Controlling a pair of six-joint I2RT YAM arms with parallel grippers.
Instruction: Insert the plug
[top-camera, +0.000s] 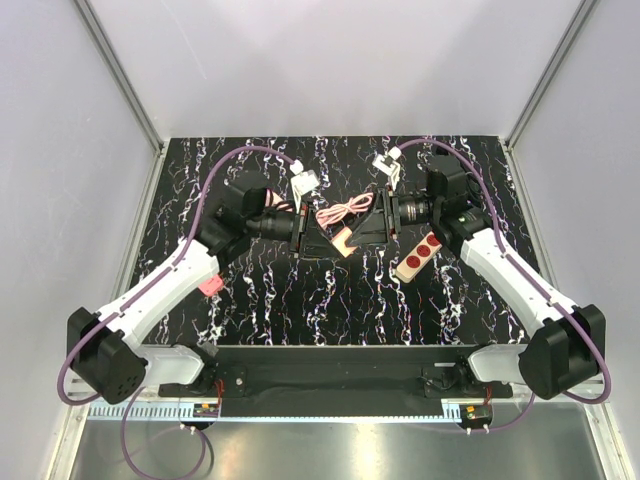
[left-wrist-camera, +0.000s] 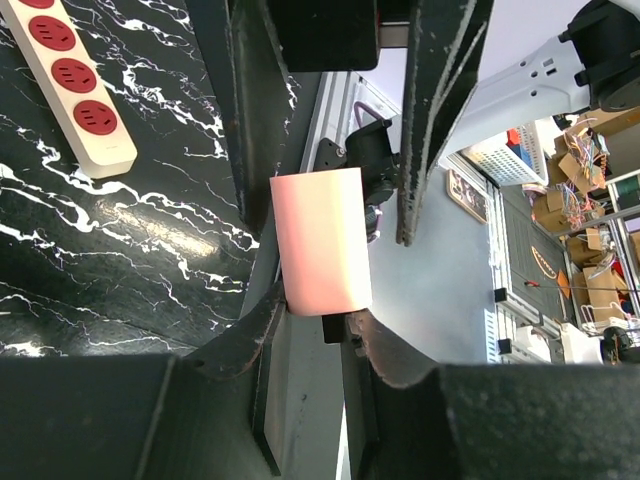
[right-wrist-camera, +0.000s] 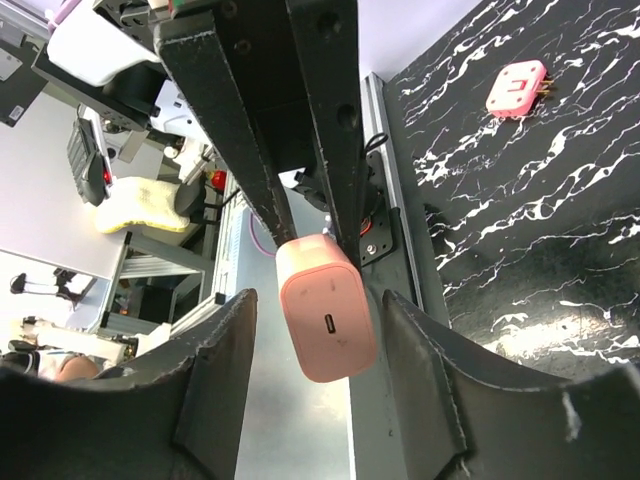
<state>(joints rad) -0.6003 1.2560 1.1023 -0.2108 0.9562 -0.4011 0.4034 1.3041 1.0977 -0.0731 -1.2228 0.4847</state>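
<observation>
My left gripper (top-camera: 322, 240) is shut on a pink charger block (top-camera: 343, 242) and holds it above the table's middle. In the left wrist view the fingertips (left-wrist-camera: 268, 318) pinch the bottom end of the block (left-wrist-camera: 320, 240). My right gripper (top-camera: 368, 232) faces it, open. In the right wrist view its fingers (right-wrist-camera: 225, 345) stand wide on either side of the block (right-wrist-camera: 325, 320) without touching it, and the block's USB-C port faces the camera. A white power strip (top-camera: 418, 255) with red sockets lies on the table to the right, also in the left wrist view (left-wrist-camera: 70, 85).
A coiled pink-and-white cable (top-camera: 340, 212) lies just behind the grippers. A small pink plug (top-camera: 210, 285) lies on the table beside the left arm and shows in the right wrist view (right-wrist-camera: 517, 88). White camera mounts sit on the grippers. Grey walls enclose the table.
</observation>
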